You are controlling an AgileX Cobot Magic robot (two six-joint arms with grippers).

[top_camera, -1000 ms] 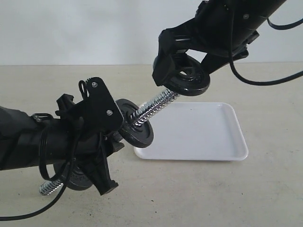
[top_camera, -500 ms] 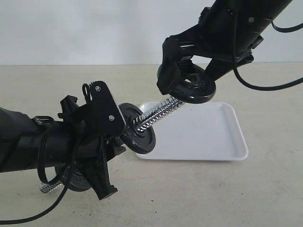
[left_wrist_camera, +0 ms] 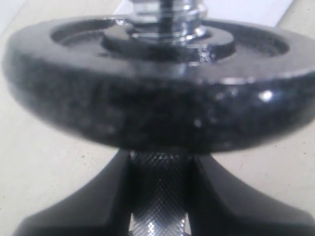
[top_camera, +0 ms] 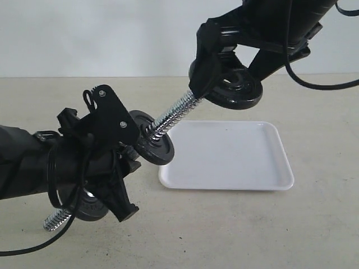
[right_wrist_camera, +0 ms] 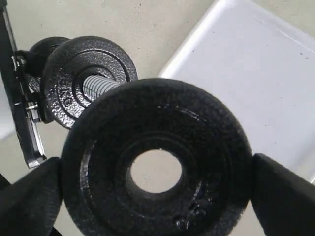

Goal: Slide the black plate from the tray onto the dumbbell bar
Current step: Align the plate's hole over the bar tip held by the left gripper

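Note:
My right gripper (top_camera: 229, 83) is shut on the black plate (top_camera: 233, 92), holding it by the rim above the white tray (top_camera: 247, 162). In the right wrist view the black plate (right_wrist_camera: 157, 172) fills the space between the fingers, and only table shows through its hole. My left gripper (top_camera: 115, 148) is shut on the knurled middle of the dumbbell bar (top_camera: 171, 115), which slants up to the right. The bar's threaded tip (right_wrist_camera: 98, 86) lies beside the held plate's rim, not in its hole. The left wrist view shows the knurled bar (left_wrist_camera: 160, 196) between the jaws.
A second black disc (top_camera: 152, 144) sits on the bar just above my left gripper and fills the left wrist view (left_wrist_camera: 162, 98). A third disc (top_camera: 90, 207) sits at the bar's lower end, near the table. The tray (right_wrist_camera: 256, 73) holds nothing.
The left arm shifted left and tipped the bar steeper, raising its tip. The right gripper rose and moved slightly right with the plate.

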